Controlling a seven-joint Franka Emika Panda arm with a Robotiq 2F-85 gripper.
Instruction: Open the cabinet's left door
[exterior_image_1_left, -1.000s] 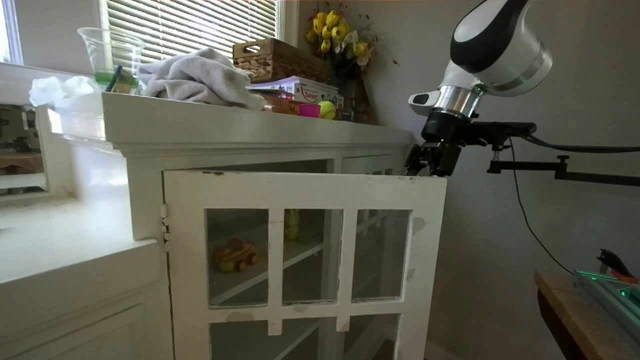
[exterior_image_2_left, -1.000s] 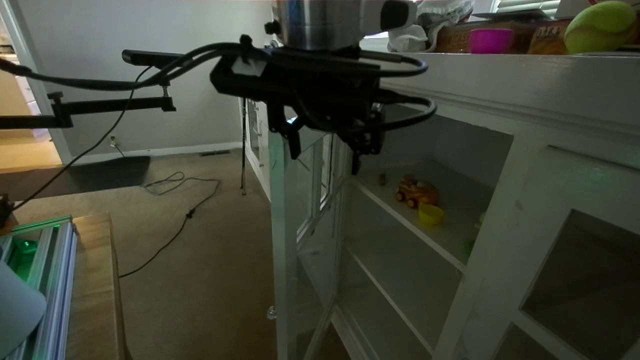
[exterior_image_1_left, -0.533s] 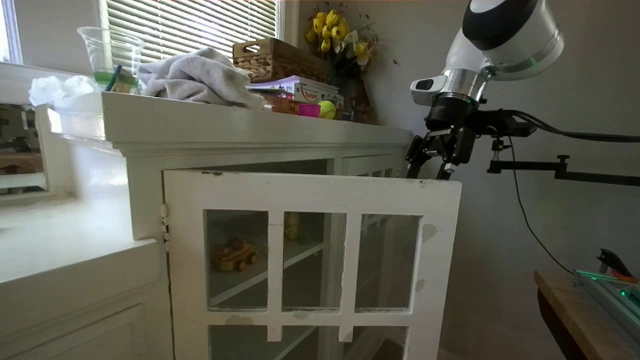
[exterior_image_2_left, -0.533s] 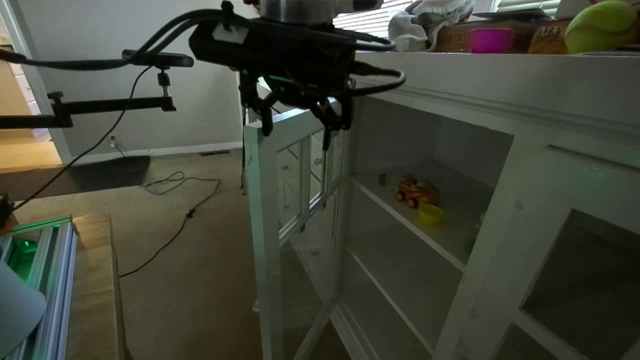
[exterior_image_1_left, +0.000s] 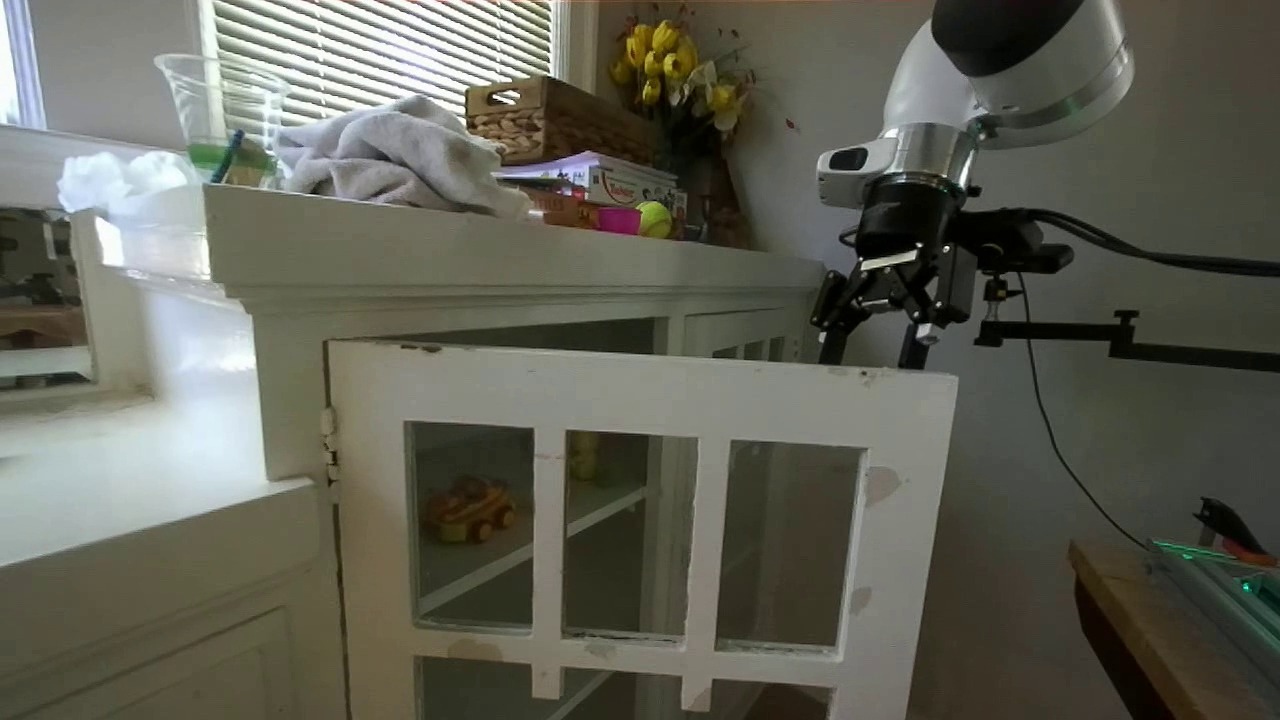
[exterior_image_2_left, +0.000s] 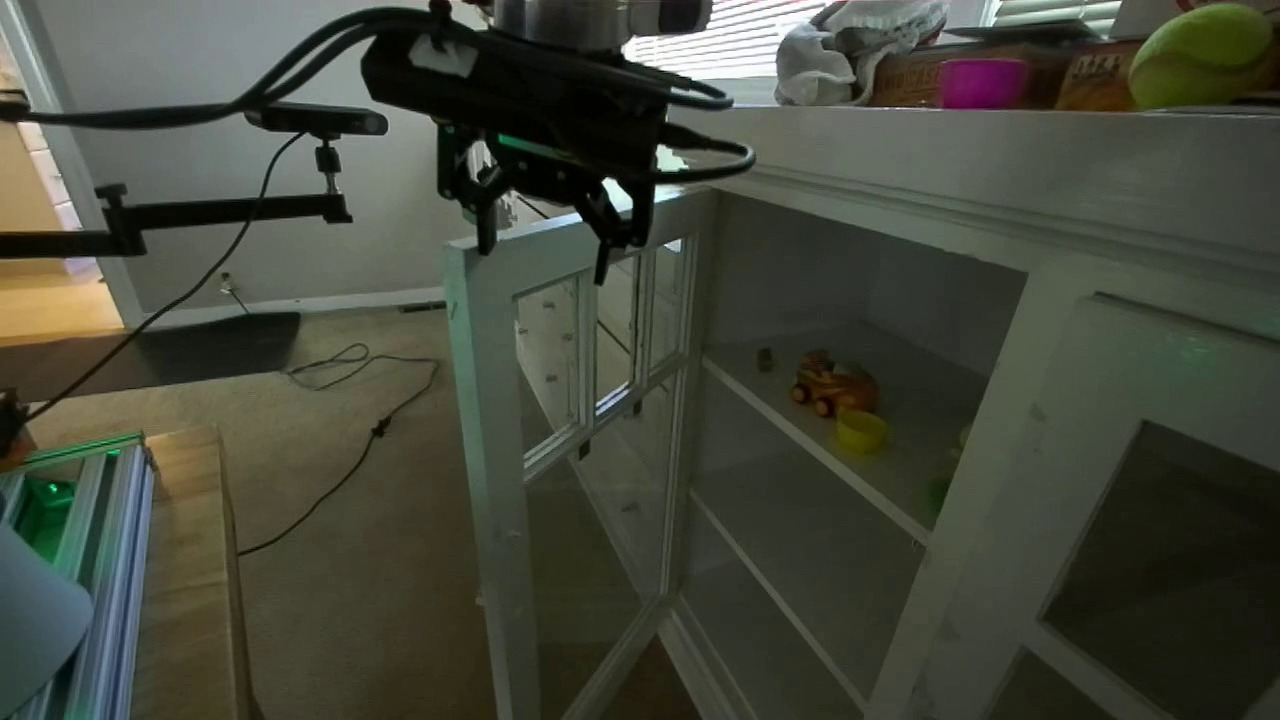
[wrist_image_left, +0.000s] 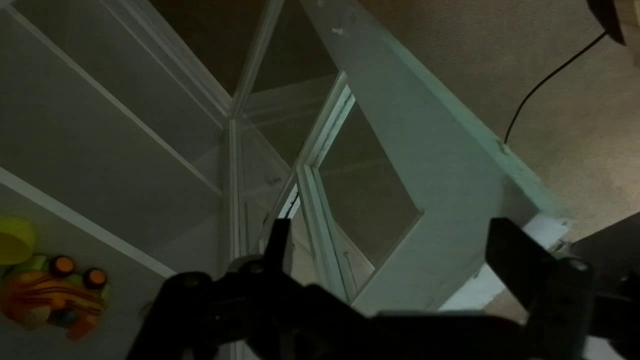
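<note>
Released, the claw (exterior_image_2_left: 545, 265) is hanging at the top edge of the left door (exterior_image_1_left: 706, 545), near its free corner, the two black fingers (wrist_image_left: 515, 260) standing well apart and pointing down. In an exterior view facing the door's outer side, both tips are ending right along that edge; whether they are touching the wood, I cannot tell. The left door itself is standing open, angling well out from the white cabinet (exterior_image_1_left: 520, 255) on its hinge (exterior_image_1_left: 329, 425), and its glass panes (exterior_image_1_left: 785, 550) are showing the interior behind. Alongside, the right-hand door (exterior_image_2_left: 1190, 380) is sitting flush with the cabinet's face. On the upper shelf (exterior_image_2_left: 915, 420) an orange toy vehicle (exterior_image_2_left: 838, 388) is resting just beside a yellow cup (exterior_image_2_left: 861, 430), and the wrist view is catching both at its margin. The cabinet's top is bearing a clear plastic cup (exterior_image_1_left: 225, 110), a crumpled grey towel (exterior_image_1_left: 400, 155), a woven basket (exterior_image_1_left: 570, 125), yellow flowers (exterior_image_1_left: 683, 60), a pink cup (exterior_image_2_left: 982, 82) and a tennis ball (exterior_image_2_left: 1200, 55), while window blinds (exterior_image_1_left: 385, 45) are hanging behind the towel and basket. Above the claw, the white-and-black arm (exterior_image_1_left: 1050, 90) is slanting up out of sight, and dark cables (exterior_image_2_left: 140, 117) are arching away on the side opposite the cabinet. A wooden table (exterior_image_1_left: 1140, 640) is standing apart from the left door, with a metal frame (exterior_image_2_left: 110, 570) alongside that is glinting green, and beige carpet (exterior_image_2_left: 370, 600) is stretching between table and door.
</note>
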